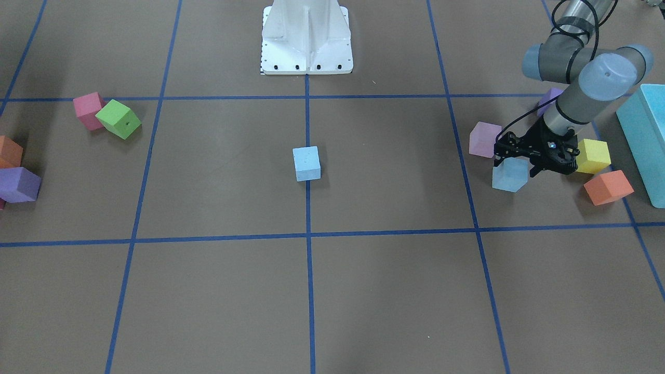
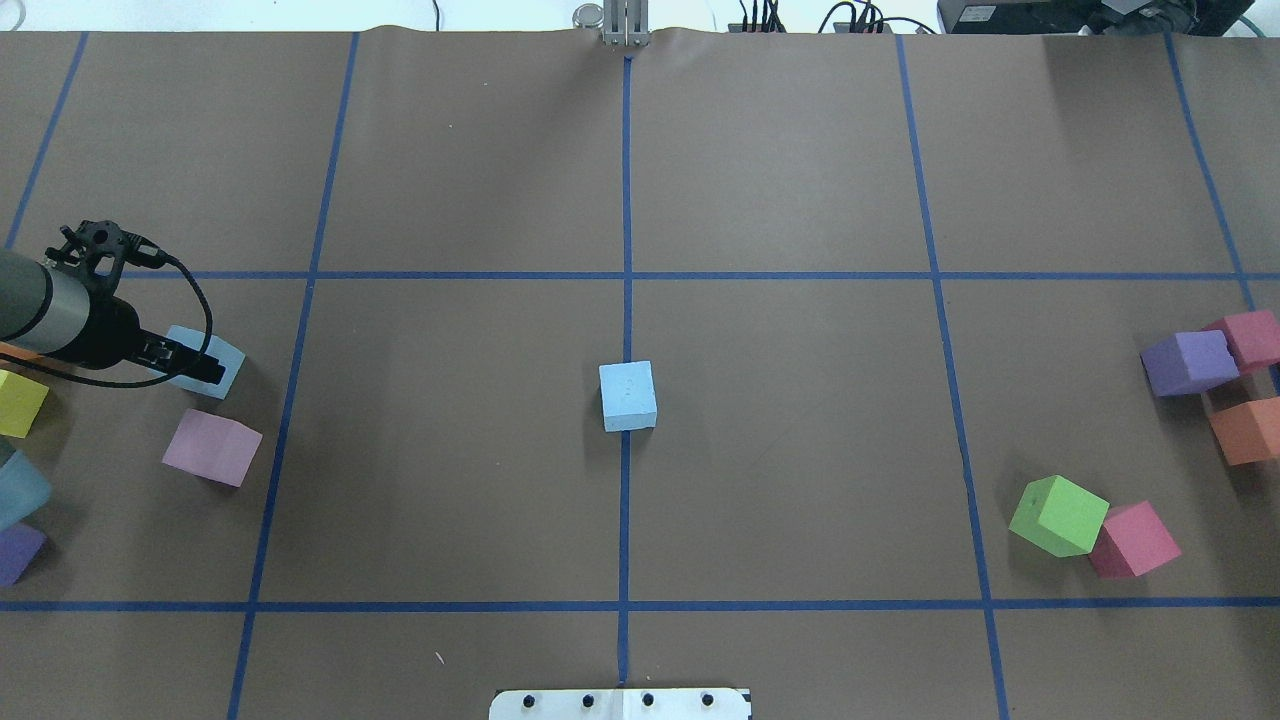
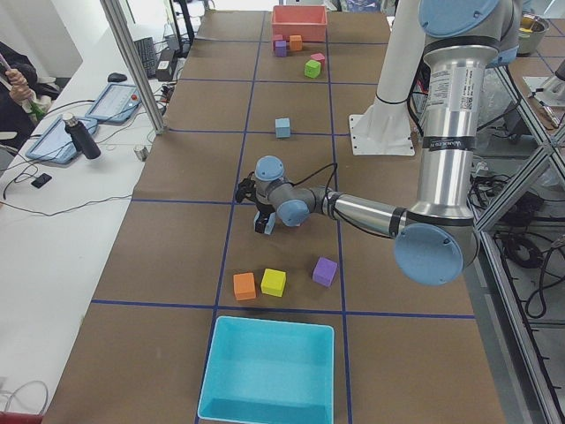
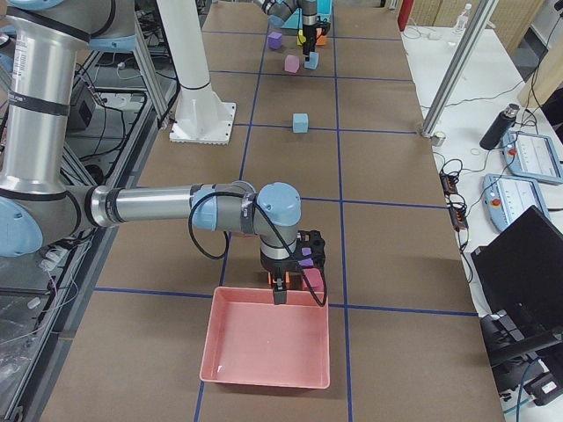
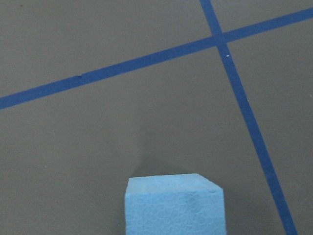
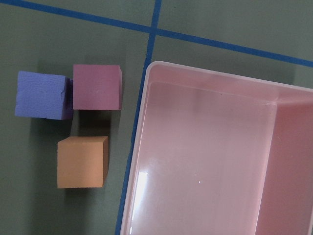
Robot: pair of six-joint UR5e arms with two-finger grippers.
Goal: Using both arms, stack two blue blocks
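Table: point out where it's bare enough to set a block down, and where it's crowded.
Bare: the squares either side of the centre blue block, and the whole row along the operators' edge. Crowded: the robot's left end, around the left gripper and pink block; the right end, around the green block and purple block.

Toward my right end of the desk a green cube (image 2: 1058, 515) touches a magenta cube (image 2: 1133, 540). Nearer that end a purple cube (image 2: 1188, 362) touches a second magenta cube (image 2: 1248, 338), with an orange cube (image 2: 1248, 430) just beside them, all by the pink tray (image 4: 264, 343). At my left end lie a lilac cube (image 2: 211, 447), a yellow cube (image 1: 593, 155), a second orange cube (image 1: 608, 187) and a second purple cube (image 3: 325, 270), near the turquoise box (image 3: 267, 371). A white pedestal (image 1: 306, 36) stands mid-edge on my side.
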